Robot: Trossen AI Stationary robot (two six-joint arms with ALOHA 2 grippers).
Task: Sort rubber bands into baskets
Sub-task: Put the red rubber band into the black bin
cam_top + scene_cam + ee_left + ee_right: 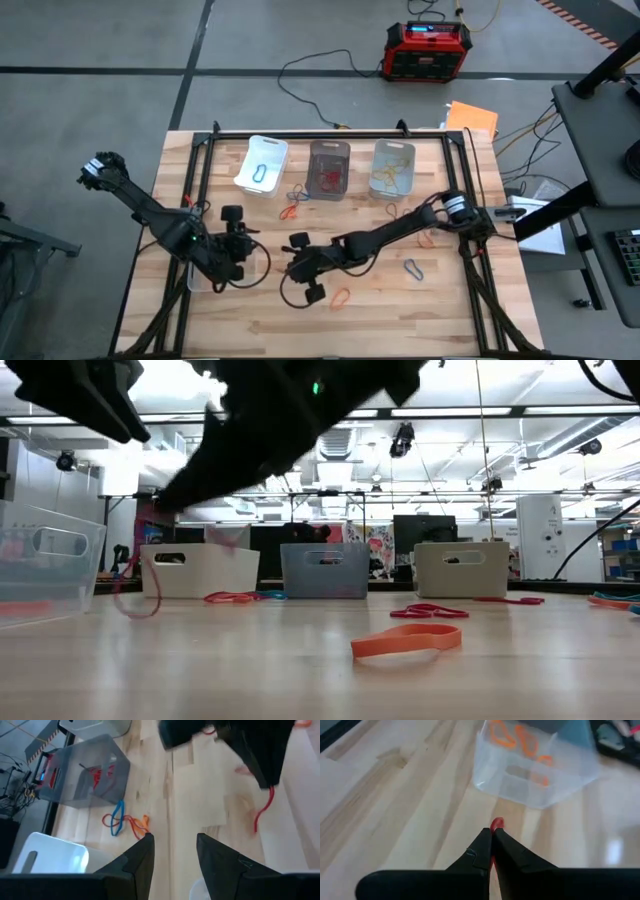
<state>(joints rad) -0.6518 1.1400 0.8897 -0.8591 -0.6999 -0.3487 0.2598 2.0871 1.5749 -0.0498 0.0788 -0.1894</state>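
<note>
My right gripper (293, 268) is near the table's middle, shut on a red rubber band (261, 812) that also shows in the low view (135, 592). To its left, my left gripper (240, 262) stands open with nothing between its fingers (175, 847). At the far edge stand a white basket (262, 165), a smoky dark basket (329, 170) with red bands and a clear basket (393, 168) with yellowish bands. Another clear basket (535, 770), holding orange bands, stands on the near left of the table. Loose rubber bands lie flat on the wood, among them an orange one (340, 296). My right gripper pinches the red rubber band (496, 824) between its two fingertips, and a short red bit sticks out past them. The fingers slant down toward the table's left. The rest of the band hangs slack below the fingers (257, 820), apparently clear of the table.
Red, blue and orange bands (122, 822) lie in front of the white and dark baskets. More lie on the right half: a grey one (413, 268) and an orange one (428, 238). A red-and-black box (427, 50) with cables sits on the floor beyond the table.
</note>
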